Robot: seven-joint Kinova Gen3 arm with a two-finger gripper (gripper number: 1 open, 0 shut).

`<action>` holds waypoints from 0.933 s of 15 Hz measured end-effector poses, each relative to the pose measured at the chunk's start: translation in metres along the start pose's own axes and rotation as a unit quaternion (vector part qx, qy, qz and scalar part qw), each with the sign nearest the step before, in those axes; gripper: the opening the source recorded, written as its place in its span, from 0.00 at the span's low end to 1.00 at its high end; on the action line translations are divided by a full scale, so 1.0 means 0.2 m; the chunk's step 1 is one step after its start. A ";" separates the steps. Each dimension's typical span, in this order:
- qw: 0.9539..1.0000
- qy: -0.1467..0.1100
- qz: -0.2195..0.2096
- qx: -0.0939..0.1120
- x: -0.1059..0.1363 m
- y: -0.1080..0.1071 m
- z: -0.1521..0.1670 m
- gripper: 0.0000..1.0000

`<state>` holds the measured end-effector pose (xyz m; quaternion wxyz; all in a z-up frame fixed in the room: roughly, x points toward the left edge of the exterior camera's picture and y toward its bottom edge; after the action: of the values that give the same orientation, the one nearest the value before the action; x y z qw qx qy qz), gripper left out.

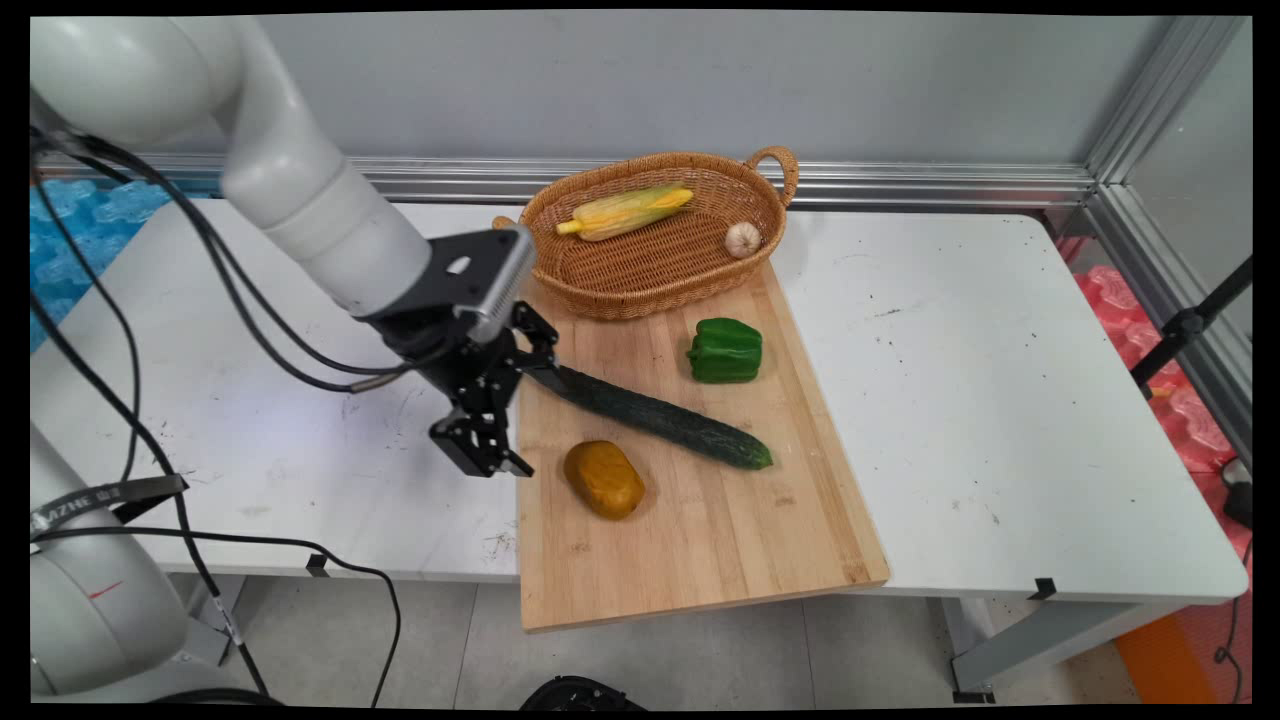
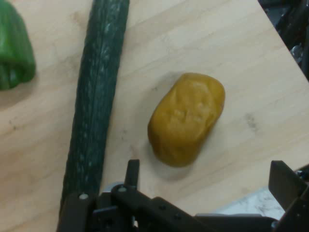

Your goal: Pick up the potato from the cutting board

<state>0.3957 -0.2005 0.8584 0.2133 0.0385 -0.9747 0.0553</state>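
Note:
My black gripper [image 1: 527, 415] hangs low over the left edge of a wooden cutting board [image 1: 700, 540], open, with nothing between its fingers. Just to its right lies a yellow-brown potato [image 1: 604, 479]. In the hand view the potato [image 2: 187, 118] lies just ahead of the open gripper [image 2: 207, 176], apart from both fingers. A long dark green cucumber [image 1: 660, 416] lies slanted across the board, and its near end reaches to the upper finger. In the hand view the cucumber [image 2: 96, 96] runs along the left side. A green bell pepper [image 1: 725, 350] sits farther right on the board.
A wicker basket [image 1: 650, 280] stands at the board's far end, holding an ear of corn [image 1: 627, 210] and a garlic bulb [image 1: 742, 239]. Black cables hang from the arm at the left. The board's near end overhangs the table's front edge [image 1: 1000, 590].

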 end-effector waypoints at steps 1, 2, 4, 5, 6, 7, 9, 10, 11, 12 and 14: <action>1.000 0.000 0.008 -0.003 0.01 -0.01 0.04 1.00; 1.000 -0.001 0.016 -0.005 0.01 -0.03 0.06 1.00; 0.999 -0.001 0.033 -0.011 0.02 -0.05 0.13 1.00; 0.999 -0.001 0.040 -0.014 0.03 -0.06 0.16 1.00; 0.999 -0.001 0.049 -0.017 0.04 -0.07 0.20 1.00; 0.998 -0.001 0.055 -0.018 0.04 -0.08 0.23 1.00; 0.998 -0.002 0.065 -0.022 0.05 -0.10 0.28 1.00; 0.997 -0.002 0.071 -0.024 0.06 -0.11 0.31 1.00; 0.997 -0.002 0.075 -0.026 0.06 -0.12 0.34 1.00; 0.997 -0.003 0.078 -0.028 0.06 -0.13 0.35 1.00; 0.996 -0.003 0.086 -0.033 0.07 -0.14 0.40 1.00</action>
<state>0.3537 -0.2385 0.7953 0.2057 -0.0525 -0.9763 0.0412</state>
